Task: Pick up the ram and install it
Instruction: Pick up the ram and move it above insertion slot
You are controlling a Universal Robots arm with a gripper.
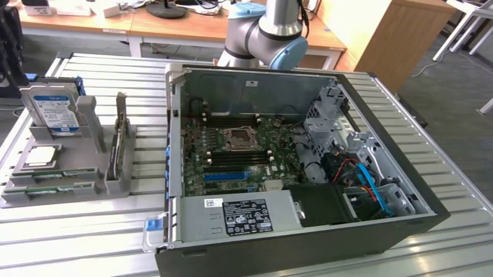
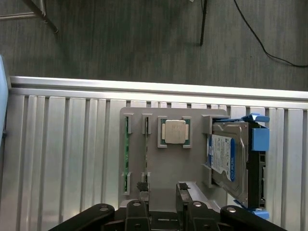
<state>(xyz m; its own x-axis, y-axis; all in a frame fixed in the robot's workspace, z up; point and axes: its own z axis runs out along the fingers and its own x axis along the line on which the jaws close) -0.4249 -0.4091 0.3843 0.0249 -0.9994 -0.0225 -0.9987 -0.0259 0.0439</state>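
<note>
The ram shows as two green sticks standing on edge in slots of a grey holder; one stick lies beside the other. In the wrist view the greener stick is the outer one and a thinner stick lies nearer the processor. My gripper hangs above the holder's edge, open, with nothing between its dark fingers. It is apart from both sticks. The open computer case lies on the table, its motherboard facing up.
On the holder also sit a square silver processor and an upright hard drive with a blue label. Grey upright posts rise from the holder. The slatted metal table carries everything. The arm's joint stands behind the case.
</note>
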